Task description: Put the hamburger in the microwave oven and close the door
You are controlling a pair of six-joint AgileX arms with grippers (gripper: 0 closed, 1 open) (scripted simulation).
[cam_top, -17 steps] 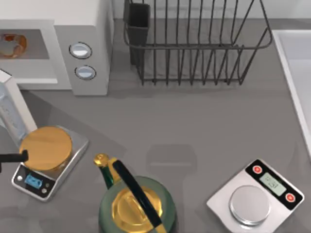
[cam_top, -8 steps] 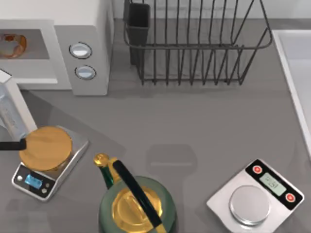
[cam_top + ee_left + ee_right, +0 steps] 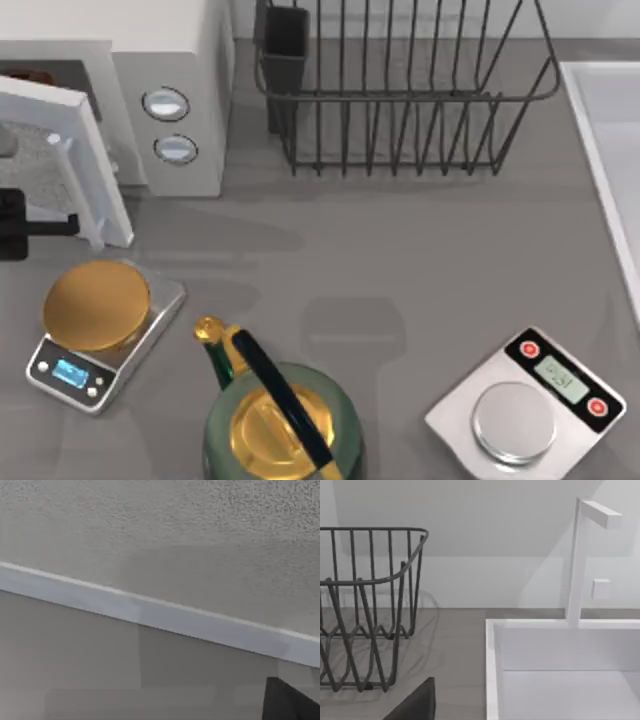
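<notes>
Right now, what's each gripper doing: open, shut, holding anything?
Left gripper: at the top view's left edge, against the door; fingers cannot be told.
Right gripper: near the dish rack; cannot be told.

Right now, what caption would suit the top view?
Left gripper pushes the microwave oven door partly shut, beside two scales and a kettle.

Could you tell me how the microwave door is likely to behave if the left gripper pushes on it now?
The door looks like a rigid flat panel, so it should swing rather than flex. It stands partly open on the microwave oven, so little push seems needed. The left gripper sits by its outer face.
</notes>
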